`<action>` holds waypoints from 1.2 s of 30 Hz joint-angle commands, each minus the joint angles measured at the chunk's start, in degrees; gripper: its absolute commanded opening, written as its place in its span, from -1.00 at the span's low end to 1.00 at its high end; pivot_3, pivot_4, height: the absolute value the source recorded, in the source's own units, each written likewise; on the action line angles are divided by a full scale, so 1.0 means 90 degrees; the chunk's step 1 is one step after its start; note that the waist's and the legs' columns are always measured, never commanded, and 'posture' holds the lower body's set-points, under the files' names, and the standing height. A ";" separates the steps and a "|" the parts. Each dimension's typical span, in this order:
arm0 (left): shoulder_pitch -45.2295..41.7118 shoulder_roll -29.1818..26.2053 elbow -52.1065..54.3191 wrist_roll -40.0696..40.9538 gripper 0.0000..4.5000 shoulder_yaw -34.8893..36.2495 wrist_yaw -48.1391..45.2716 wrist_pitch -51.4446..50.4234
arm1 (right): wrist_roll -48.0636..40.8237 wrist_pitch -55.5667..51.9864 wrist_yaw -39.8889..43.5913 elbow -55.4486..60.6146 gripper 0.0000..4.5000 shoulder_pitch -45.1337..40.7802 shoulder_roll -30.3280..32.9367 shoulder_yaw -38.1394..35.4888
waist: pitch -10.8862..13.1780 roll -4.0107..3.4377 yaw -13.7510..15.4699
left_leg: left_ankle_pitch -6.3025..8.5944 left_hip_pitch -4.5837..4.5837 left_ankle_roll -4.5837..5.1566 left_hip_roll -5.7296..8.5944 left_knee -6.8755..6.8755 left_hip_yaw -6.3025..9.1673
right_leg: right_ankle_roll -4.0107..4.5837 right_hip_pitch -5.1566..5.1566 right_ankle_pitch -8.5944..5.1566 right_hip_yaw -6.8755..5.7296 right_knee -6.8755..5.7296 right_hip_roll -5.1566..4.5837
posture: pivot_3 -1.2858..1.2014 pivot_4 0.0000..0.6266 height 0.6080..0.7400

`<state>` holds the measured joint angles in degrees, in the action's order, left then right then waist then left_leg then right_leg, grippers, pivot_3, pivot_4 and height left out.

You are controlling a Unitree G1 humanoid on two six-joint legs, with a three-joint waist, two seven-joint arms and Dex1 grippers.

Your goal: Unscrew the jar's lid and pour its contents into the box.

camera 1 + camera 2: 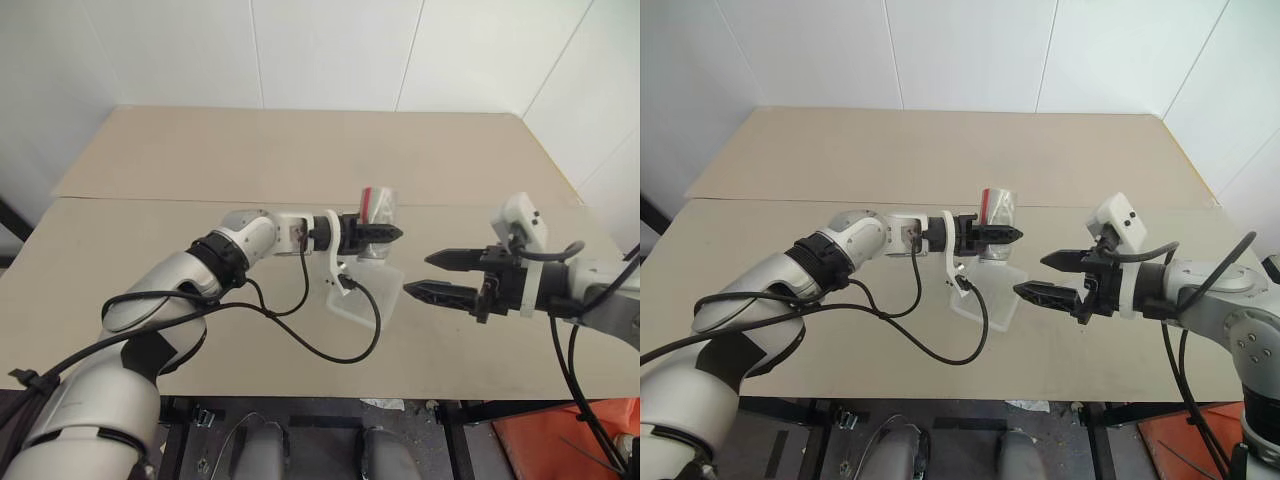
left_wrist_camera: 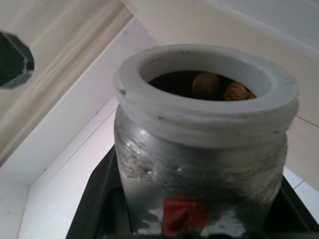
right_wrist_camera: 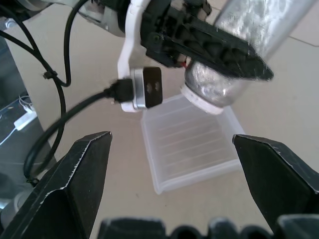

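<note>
the left gripper (image 1: 385, 233) clamped the jar (image 1: 377, 222), seemingly tilted, above the box (image 3: 192, 145); right gripper (image 1: 428, 275), jaws apart, waited beside it; tipping further over the middle seemed wise.

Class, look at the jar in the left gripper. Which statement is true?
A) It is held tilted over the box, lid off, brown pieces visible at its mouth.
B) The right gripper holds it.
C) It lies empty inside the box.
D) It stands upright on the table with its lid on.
A: the left gripper clamps the jar with its open white mouth tipped above the box, and brown pieces sit at the rim.
</note>
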<state>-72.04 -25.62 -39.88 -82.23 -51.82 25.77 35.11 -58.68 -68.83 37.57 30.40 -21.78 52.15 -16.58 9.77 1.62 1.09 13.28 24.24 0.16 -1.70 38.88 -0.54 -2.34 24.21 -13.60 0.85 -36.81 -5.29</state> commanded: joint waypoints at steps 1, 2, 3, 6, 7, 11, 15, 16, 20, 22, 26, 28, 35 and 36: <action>0.0399 0.0073 -0.0163 0.2221 -0.15 0.1069 -0.1439 0.0507 | -0.0143 0.0158 -0.0095 0.0195 1.00 -0.0012 0.0010 -0.0234 | -0.0001 -0.0001 -0.0024 | 0.0000 0.0000 0.0000 -0.0001 0.0000 0.0000 | 0.0001 0.0000 0.0000 0.0000 -0.0005 0.0000 | 0.03 -0.52 1.00; 0.0640 0.0142 -0.0080 0.3214 -0.15 0.1511 -0.2331 0.0347 | -0.0170 0.0161 -0.0123 0.0189 1.00 0.0005 0.0007 -0.0256 | -0.0001 -0.0001 -0.0039 | 0.0000 -0.0001 0.0000 -0.0003 0.0002 0.0000 | 0.0001 -0.0001 0.0000 0.0000 -0.0012 0.0000 | 0.03 -0.52 1.00; 0.0794 0.0188 -0.0002 0.4179 -0.15 0.1926 -0.3282 0.0111 | -0.0176 0.0174 -0.0134 0.0184 1.00 0.0021 0.0013 -0.0267 | -0.0001 -0.0001 -0.0049 | 0.0000 0.0000 0.0000 -0.0003 0.0003 0.0000 | 0.0001 0.0000 0.0001 -0.0001 -0.0021 0.0000 | 0.03 -0.52 1.00; 0.1144 0.0482 0.0518 0.6295 -0.15 0.3101 -0.5143 -0.1294 | -0.0208 0.0207 -0.0175 0.0173 1.00 0.0067 0.0023 -0.0312 | -0.0001 -0.0002 -0.0058 | 0.0000 0.0001 0.0000 -0.0006 0.0009 0.0000 | 0.0002 0.0001 0.0001 -0.0002 -0.0027 0.0002 | 0.03 -0.52 1.00; 0.1244 0.0660 0.0759 0.6874 -0.15 0.3491 -0.5530 -0.2004 | -0.0222 0.0213 -0.0185 0.0162 1.00 0.0076 0.0023 -0.0322 | -0.0001 -0.0001 -0.0061 | 0.0000 0.0000 0.0000 -0.0005 0.0010 -0.0001 | 0.0002 0.0000 0.0001 -0.0002 -0.0028 0.0002 | 0.03 -0.52 1.00; 0.1330 0.0999 0.1446 0.8365 -0.15 0.4593 -0.6657 -0.4875 | -0.0280 0.0252 -0.0230 0.0094 1.00 0.0034 -0.0035 -0.0297 | -0.0001 -0.0002 -0.0067 | 0.0000 0.0000 0.0001 -0.0003 0.0012 0.0007 | 0.0001 -0.0009 0.0000 -0.0006 -0.0022 0.0003 | 0.03 -0.52 1.00; 0.1492 0.1261 0.1581 0.9505 -0.15 0.5642 -0.6653 -0.7354 | -0.0275 0.0322 -0.0285 0.0109 1.00 0.0065 -0.0138 -0.0272 | -0.0002 -0.0003 -0.0128 | 0.0000 -0.0009 0.0001 -0.0003 0.0015 0.0010 | -0.0001 -0.0014 -0.0001 -0.0005 -0.0021 0.0006 | 0.03 -0.52 1.00; 0.1715 0.1230 0.1600 0.9621 -0.15 0.5739 -0.6689 -0.7559 | -0.0264 0.0349 -0.0314 0.0138 1.00 0.0081 -0.0182 -0.0253 | -0.0002 -0.0003 -0.0153 | 0.0000 -0.0011 0.0001 -0.0003 0.0015 0.0012 | -0.0001 -0.0015 -0.0001 -0.0005 -0.0022 0.0008 | 0.03 -0.52 1.00; 0.2463 0.1188 0.2418 0.9726 -0.15 0.5719 -0.6602 -0.7769 | -0.0312 0.0393 -0.0405 0.0220 1.00 0.0090 -0.0268 -0.0234 | -0.0002 -0.0003 -0.0233 | 0.0000 -0.0015 0.0001 -0.0005 0.0010 0.0013 | 0.0000 -0.0014 0.0000 0.0003 -0.0033 0.0011 | 0.03 -0.52 1.00; 0.2524 0.1185 0.2552 0.9753 -0.15 0.5706 -0.6534 -0.7825 | -0.0323 0.0415 -0.0409 0.0219 1.00 0.0086 -0.0274 -0.0235 | -0.0001 -0.0001 -0.0188 | -0.0001 -0.0006 0.0001 -0.0006 0.0014 0.0019 | 0.0002 -0.0009 0.0001 -0.0004 -0.0030 0.0010 | 0.03 -0.52 1.00; 0.2467 0.1042 0.2411 0.9198 -0.15 0.5344 -0.6188 -0.6954 | -0.0250 0.0483 -0.0382 0.0184 1.00 0.0070 -0.0233 -0.0186 | -0.0001 -0.0001 -0.0115 | 0.0000 -0.0016 0.0001 0.0000 0.0014 0.0019 | 0.0002 -0.0023 0.0000 -0.0005 -0.0012 0.0006 | 0.03 -0.52 1.00; 0.2339 0.0554 0.2251 0.7992 -0.15 0.4512 -0.5680 -0.5030 | -0.0236 0.0496 -0.0358 0.0162 1.00 0.0017 -0.0197 -0.0185 | -0.0001 -0.0001 -0.0097 | 0.0000 -0.0014 0.0001 -0.0001 0.0012 0.0019 | 0.0002 -0.0019 0.0001 -0.0004 -0.0004 0.0007 | 0.03 -0.52 1.00; 0.0475 -0.0867 0.0676 0.3876 -0.15 0.2038 -0.2663 -0.0237 | -0.0064 0.0604 -0.0272 0.0086 1.00 -0.0134 -0.0081 -0.0122 | -0.0001 0.0000 0.0028 | 0.0000 -0.0008 0.0000 0.0004 0.0009 0.0015 | 0.0006 -0.0019 0.0004 -0.0005 0.0009 0.0000 | 0.03 -0.52 1.00; 0.0231 -0.0952 0.0539 0.3352 -0.15 0.1724 -0.2253 0.0087 | -0.0032 0.0622 -0.0256 0.0080 1.00 -0.0149 -0.0058 -0.0103 | -0.0001 -0.0001 0.0043 | 0.0000 -0.0007 0.0001 0.0005 0.0009 0.0014 | 0.0005 -0.0021 0.0004 -0.0005 0.0013 0.0000 | 0.03 -0.52 1.00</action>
<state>-69.17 -33.92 -33.55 -45.28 -32.62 -0.08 30.35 -59.33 -65.01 34.84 30.68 -22.30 50.53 -16.54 9.76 1.61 1.47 13.28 24.18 0.17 -1.65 38.96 -0.42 -2.31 24.01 -13.58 0.81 -36.71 -5.30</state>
